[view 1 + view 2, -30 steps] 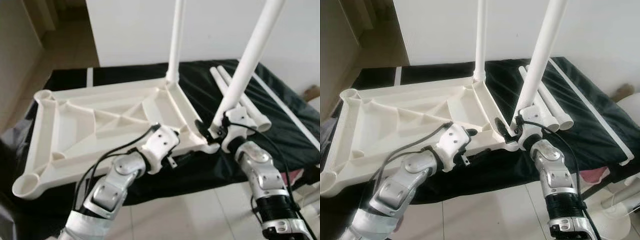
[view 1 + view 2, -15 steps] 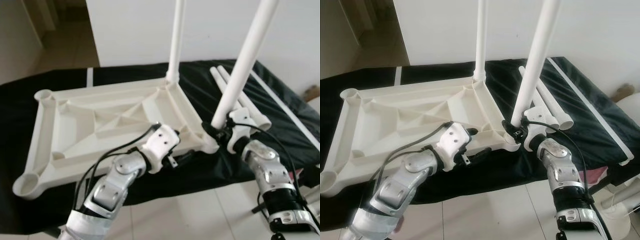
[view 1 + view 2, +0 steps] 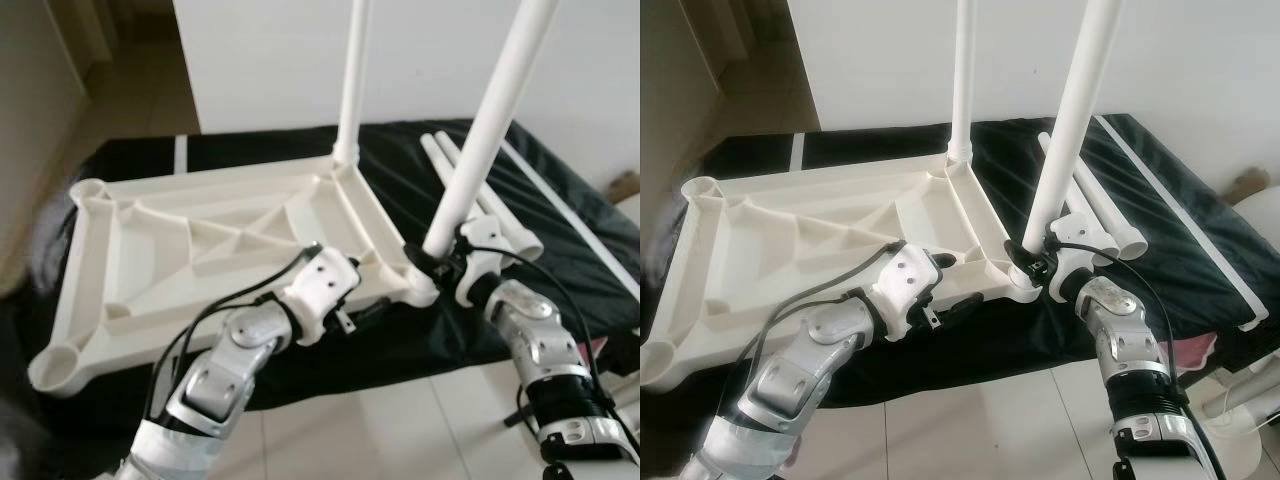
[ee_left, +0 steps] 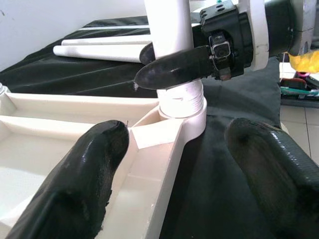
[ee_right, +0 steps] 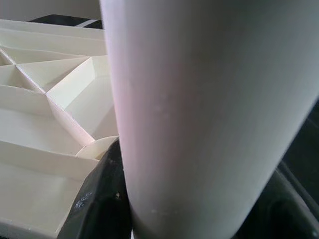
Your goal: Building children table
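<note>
A white plastic tabletop (image 3: 200,250) lies upside down on a surface covered with a black cloth (image 3: 560,270), its ribbed underside facing up. One white leg (image 3: 352,80) stands upright in the far right corner socket. A second leg (image 3: 490,120) rises at a slight tilt from the near right corner socket (image 4: 182,112), where its threaded end sits in the socket's mouth.

The right gripper (image 3: 440,268) is closed around this second leg just above the socket; in the left wrist view one of its black fingers (image 4: 174,67) wraps across the front of the leg, and the right wrist view looks straight at the white tube between its fingers.

The left gripper (image 4: 189,164) is at the near edge of the tabletop, close to the same corner. Its fingers are spread wide with nothing between them: one finger (image 4: 84,174) lies over the tabletop's inner rim, the other (image 4: 274,169) hangs over the black cloth outside the edge.

Two spare legs (image 3: 480,195) lie side by side on the cloth behind the right gripper, and a thin white strip (image 3: 1180,215) lies along the cloth's right side. Pale floor tiles (image 3: 400,420) show below the surface's near edge.
</note>
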